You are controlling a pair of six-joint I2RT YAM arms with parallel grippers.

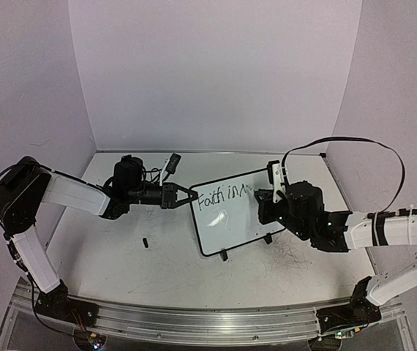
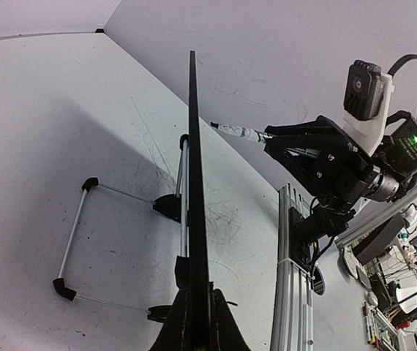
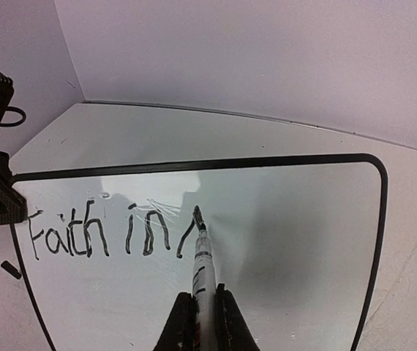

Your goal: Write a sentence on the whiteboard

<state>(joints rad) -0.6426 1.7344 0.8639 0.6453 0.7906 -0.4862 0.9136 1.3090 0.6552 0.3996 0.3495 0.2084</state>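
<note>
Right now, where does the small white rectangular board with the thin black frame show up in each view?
Top external: the white black-framed whiteboard stands centre, between both arms.
Left wrist: edge-on, a thin black vertical line at centre.
Right wrist: its face fills the lower frame.
Shared landmark: the left gripper clamping the board's edge, bottom centre in left wrist, far left in right wrist.
</note>
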